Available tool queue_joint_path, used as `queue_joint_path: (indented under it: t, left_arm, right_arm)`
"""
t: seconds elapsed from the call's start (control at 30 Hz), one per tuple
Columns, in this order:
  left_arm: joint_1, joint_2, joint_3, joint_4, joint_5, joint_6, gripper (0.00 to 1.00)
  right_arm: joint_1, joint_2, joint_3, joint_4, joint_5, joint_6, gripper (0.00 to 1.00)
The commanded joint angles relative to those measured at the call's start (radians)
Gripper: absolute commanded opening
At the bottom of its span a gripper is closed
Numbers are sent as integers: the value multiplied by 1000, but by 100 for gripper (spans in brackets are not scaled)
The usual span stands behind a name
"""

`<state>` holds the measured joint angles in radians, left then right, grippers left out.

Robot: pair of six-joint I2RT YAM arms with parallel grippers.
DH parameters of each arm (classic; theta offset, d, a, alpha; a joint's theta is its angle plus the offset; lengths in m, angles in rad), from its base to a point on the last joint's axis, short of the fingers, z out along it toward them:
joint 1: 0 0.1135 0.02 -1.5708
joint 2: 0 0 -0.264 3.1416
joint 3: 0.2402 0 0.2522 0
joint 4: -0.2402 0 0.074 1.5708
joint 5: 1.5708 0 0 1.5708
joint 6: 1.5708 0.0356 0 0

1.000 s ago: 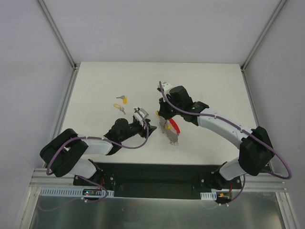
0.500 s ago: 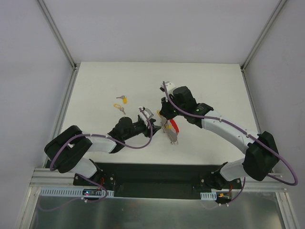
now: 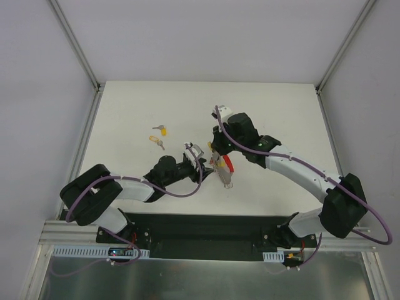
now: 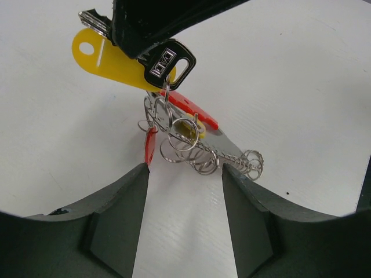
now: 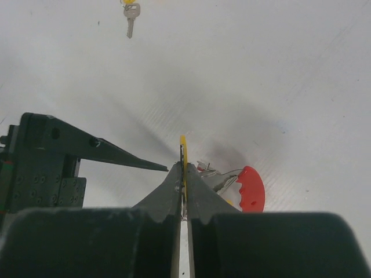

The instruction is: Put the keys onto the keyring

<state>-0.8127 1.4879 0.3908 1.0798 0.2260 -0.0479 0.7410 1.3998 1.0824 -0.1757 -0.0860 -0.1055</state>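
R claw pinches shut on flat black-headed, yellow-tagged metal key, seemingly threading it onto red-clip wire keyring directly below. L claw, half-open & empty, at keyring's 8 o'clock, should steady it. 2 loose keys lie at 10 o'clock.

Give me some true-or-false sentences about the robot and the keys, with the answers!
1. The right gripper pinches a yellow tag. True.
2. The left gripper is shut. False: its jaws stand open, with nothing between them.
3. Two keys lie loose on the table. True.
4. The keyring has a blue part. False: that part is red.
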Motion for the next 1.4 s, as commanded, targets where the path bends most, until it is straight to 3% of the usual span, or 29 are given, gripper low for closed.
queue_joint_path:
  t: [0.0,0.47,0.57,0.6,0.63,0.7,0.83,1.1,1.37]
  left_arm:
    - [-23,-52,-49,48,-71,-47,53]
    - [-80,-363,-213,-135,-211,-125,55]
    - [-82,-408,-230,-167,-221,-130,55]
    - [-82,-416,-233,-176,-226,-130,55]
    - [-82,-428,-236,-182,-253,-132,55]
    - [-82,-440,-240,-199,-260,-135,56]
    - [-80,-437,-237,-212,-278,-141,56]
    - [-80,-385,-185,-251,-321,-150,56]
    - [-82,-336,-112,-336,-364,-167,57]
  right_arm:
    - [1,66,39,24,57,18,6]
    - [1,484,250,93,80,29,8]
    - [1,551,304,93,115,24,15]
    - [1,562,326,84,115,12,26]
    - [0,568,333,75,115,4,30]
    - [0,548,337,55,117,-17,39]
    - [-3,460,271,25,111,-75,40]
    - [-57,225,-1,93,-41,-226,37]
    - [-97,188,-177,252,-133,-295,33]
